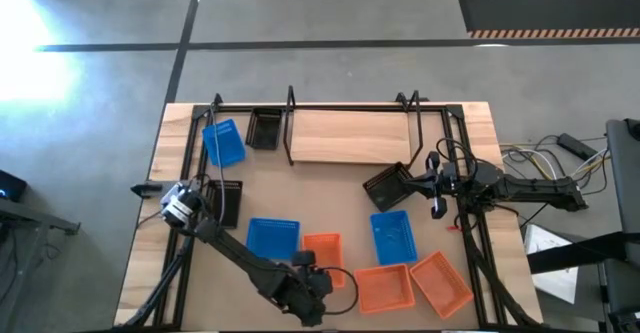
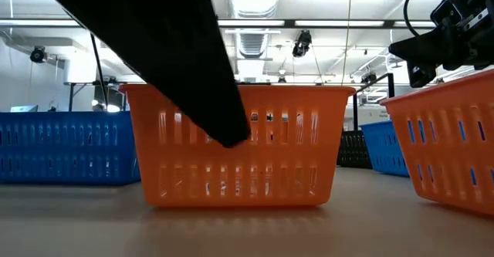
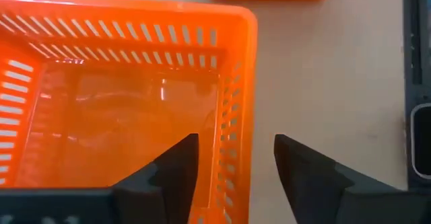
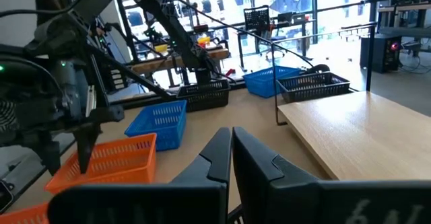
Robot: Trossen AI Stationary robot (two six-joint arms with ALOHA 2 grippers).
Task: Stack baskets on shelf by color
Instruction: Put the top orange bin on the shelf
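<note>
My left pincer (image 3: 232, 160) hangs spread over the desk, one finger inside the orange basket (image 1: 322, 258) and one outside its wall. That basket sits upright, open side up; which way its long axis runs I can't quite settle. My right pincer (image 4: 231, 150) is pressed together, just beside a tilted black basket (image 1: 388, 185), with the shelf (image 1: 350, 136) beyond it.
</note>
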